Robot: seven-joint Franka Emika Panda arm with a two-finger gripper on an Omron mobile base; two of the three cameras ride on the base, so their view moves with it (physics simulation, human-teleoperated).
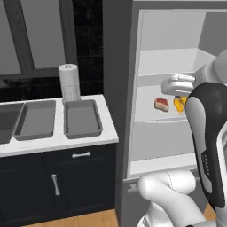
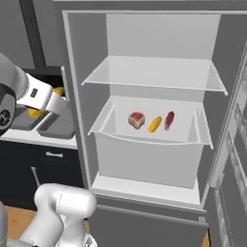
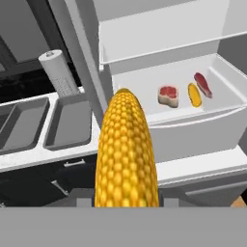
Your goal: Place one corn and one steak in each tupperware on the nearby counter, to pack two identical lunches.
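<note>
My gripper point(image 3: 126, 200) is shut on one corn point(image 3: 126, 152), a yellow-orange cob that stands tall in the middle of the hand view. In the left base view the white hand point(image 1: 177, 84) hovers in front of the open fridge, level with its middle shelf. That shelf holds a steak point(image 2: 137, 119), the other corn point(image 2: 155, 124) and a second steak point(image 2: 169, 120) side by side. Two grey tupperware trays point(image 1: 82, 117) point(image 1: 35, 119) lie bare on the white counter point(image 1: 62, 139), left of the fridge and of my hand.
A paper towel roll point(image 1: 69, 82) stands behind the trays. A dark sink basin point(image 1: 5, 120) lies left of them. The fridge's grey side wall point(image 1: 117, 88) rises between counter and shelves. Its open door point(image 2: 231, 159) stands at the right.
</note>
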